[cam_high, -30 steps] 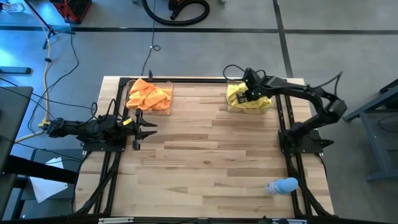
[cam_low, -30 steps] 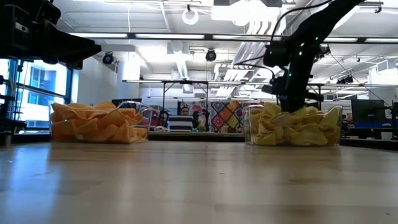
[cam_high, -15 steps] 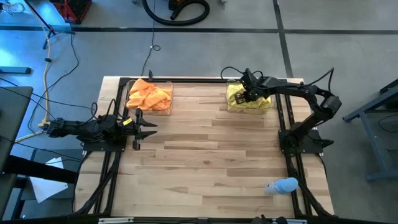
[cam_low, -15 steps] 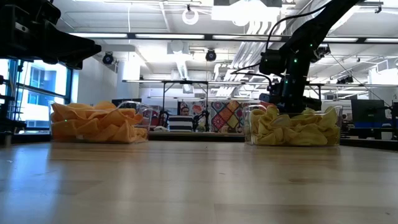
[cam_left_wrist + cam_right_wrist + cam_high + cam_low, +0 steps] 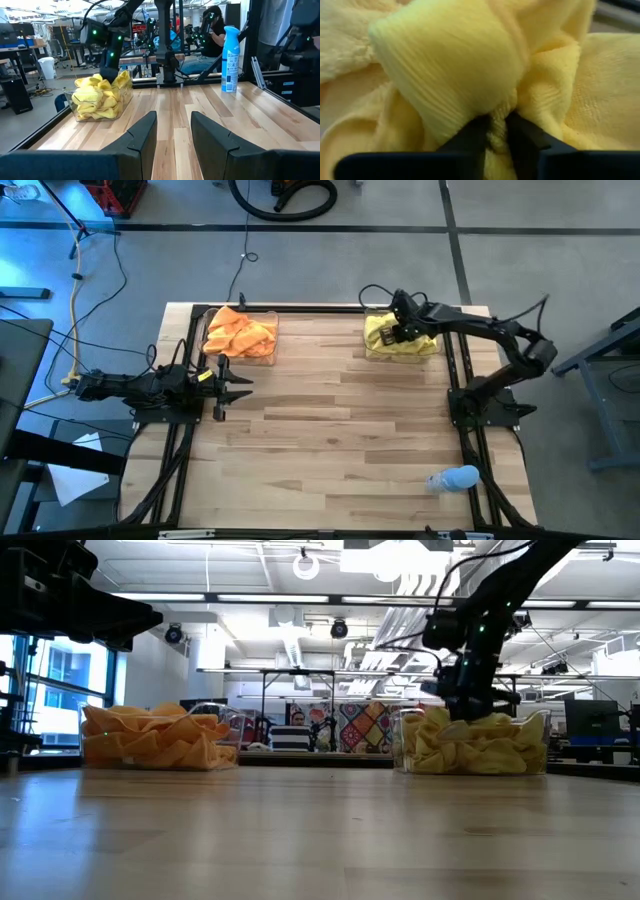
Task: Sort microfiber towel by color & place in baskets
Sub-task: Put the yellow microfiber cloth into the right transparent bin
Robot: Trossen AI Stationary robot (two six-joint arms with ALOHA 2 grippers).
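Note:
Yellow microfiber towels fill the clear basket at the table's far right; in the low view the pile heaps above the rim. My right gripper points steeply down into this pile, opening around a yellow fold. Orange towels lie heaped in the other clear basket at the far left. My left gripper waits level at the table's left edge, open, nothing between its fingers. My right gripper is letting go of a small bunched fold of a yellow towel between its two fingers, on top of the pile. It comes from above, slanting steeply down. The towel rests on the other yellow towels in the basket, with a thick roll of it bulging over the fingers.
A pale blue spray bottle stands at the table's near right edge. The black frame rails run along both sides of the wooden top. People sit in the room behind the table.
My right gripper barely moved, staying down on the yellow pile at nearly the same spot. The yellow pile stays in its basket.

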